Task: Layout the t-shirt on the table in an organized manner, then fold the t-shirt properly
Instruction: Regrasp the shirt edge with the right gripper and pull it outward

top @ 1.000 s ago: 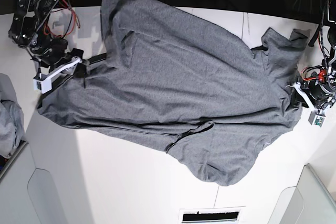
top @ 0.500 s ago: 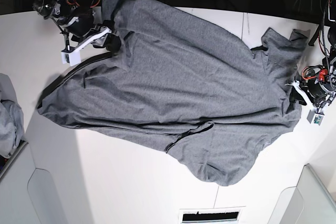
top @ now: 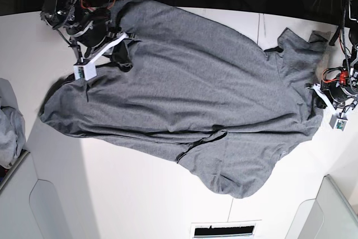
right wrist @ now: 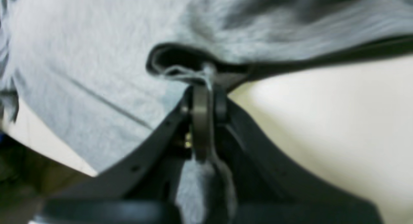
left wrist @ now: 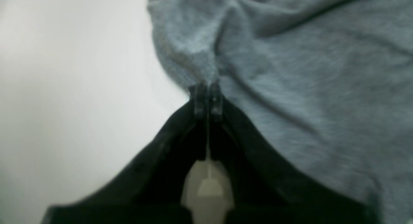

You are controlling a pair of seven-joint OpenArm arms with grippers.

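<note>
Left wrist view. Left claw (left wrist: pixel 208 100): jaws pressed together on a pinch of the shirt (left wrist: pixel 290 72) at its edge; cloth bunches into creases that run away from the pinch. Bare white counter (left wrist: pixel 71 88) lies just beside the shirt's edge.

Right wrist view. Right claw (right wrist: pixel 203 98): jaws closed on a rolled hem of the shirt (right wrist: pixel 96 66), a thin fold of cloth caught between them. The edge near the pinch lifts clear of the counter (right wrist: pixel 322 121), leaving a dark gap under it.

Base view. Shirt (top: pixel 190 99): spread over the middle of the counter (top: pixel 128 194), not flat; a flap is folded over along its near side, and one end is rumpled. Right claw (top: pixel 114 46) grips the shirt partway along its left side; left claw (top: pixel 320 94) grips the opposite end. Pale grey heap of cloth (top: pixel 10 130): well apart from the shirt, at the counter's side.

Step in hand, by judgement: laying out, both grips just taken, folding not begun. Next move likely calls for drawing the two claws apart together, evenly, so the cloth tightens without slipping from either pinch, then freeing the folded flap.
</note>
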